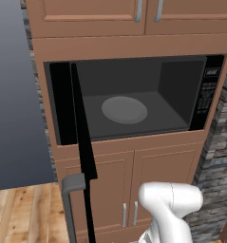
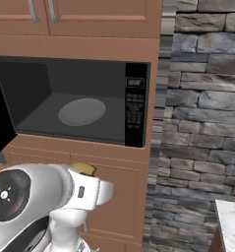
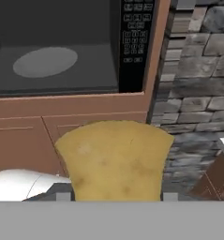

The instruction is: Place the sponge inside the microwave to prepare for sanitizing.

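Observation:
The sponge (image 3: 114, 159), a yellowish-tan block, sits large in the hand view, held between the fingers of my gripper (image 3: 115, 198), which is shut on it. A corner of the sponge (image 2: 84, 169) peeks over the white arm, below the microwave's sill. The microwave (image 1: 207, 95) stands open, its black door (image 1: 84, 137) swung out to the left with the grey handle (image 1: 72, 185) toward me. Inside the dark cavity lies the round grey plate (image 1: 124, 109) (image 2: 81, 111) (image 3: 45, 61). The sponge hangs lower than the cavity opening and in front of the cabinet doors beneath it.
Brown wood cabinets (image 1: 134, 14) sit above the microwave and more cabinet doors (image 1: 157, 175) below it. A stone wall (image 2: 202, 98) rises to the right. A white counter corner (image 2: 232, 221) shows at the lower right. Wood floor (image 1: 24, 213) lies to the left.

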{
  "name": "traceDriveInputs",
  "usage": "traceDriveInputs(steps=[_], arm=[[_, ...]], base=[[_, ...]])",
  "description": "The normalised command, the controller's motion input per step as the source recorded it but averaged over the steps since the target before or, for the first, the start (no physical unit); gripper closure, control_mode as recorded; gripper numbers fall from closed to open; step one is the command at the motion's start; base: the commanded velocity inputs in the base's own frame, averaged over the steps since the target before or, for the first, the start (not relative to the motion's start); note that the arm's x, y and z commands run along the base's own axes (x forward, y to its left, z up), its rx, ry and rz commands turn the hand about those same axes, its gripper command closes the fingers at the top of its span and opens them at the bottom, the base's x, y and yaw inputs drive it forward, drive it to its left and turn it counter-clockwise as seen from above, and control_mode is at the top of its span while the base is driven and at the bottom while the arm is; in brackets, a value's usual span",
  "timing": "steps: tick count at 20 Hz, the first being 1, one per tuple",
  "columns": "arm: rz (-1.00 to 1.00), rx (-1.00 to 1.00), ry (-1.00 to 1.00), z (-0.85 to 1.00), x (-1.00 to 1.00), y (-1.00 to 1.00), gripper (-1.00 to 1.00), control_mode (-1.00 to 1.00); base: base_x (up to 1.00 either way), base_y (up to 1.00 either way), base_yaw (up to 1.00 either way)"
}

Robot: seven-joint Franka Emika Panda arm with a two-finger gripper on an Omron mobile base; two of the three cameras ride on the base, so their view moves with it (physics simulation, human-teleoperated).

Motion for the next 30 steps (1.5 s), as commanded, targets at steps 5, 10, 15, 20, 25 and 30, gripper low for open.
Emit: traceDriveInputs(steps=[5, 10, 15, 20, 25, 30], arm=[[0.05, -0.10, -0.27, 0.49, -0.29, 0.46, 1.00, -1.00], [0.02, -0.06, -0.24, 0.10, -0.38, 0.52, 1.00, -1.00], [0.00, -0.03, -0.06, 0.04, 0.11, 0.25, 1.00, -1.00], [0.00, 0.00, -0.02, 0.13, 0.12, 0.43, 1.00, -1.00], [0.00, 0.00, -0.18, 0.18, -0.01, 0.44, 1.00, -1.00], [0.02, 0.00, -0.22, 0.26, -0.02, 0.31, 1.00, -1.00]], base=[[0.00, 0.00, 0.00], [0.00, 0.00, 0.00], [0.00, 0.00, 0.00], [0.00, 0.00, 0.00], [0.00, 0.00, 0.00], [0.00, 0.00, 0.00]])
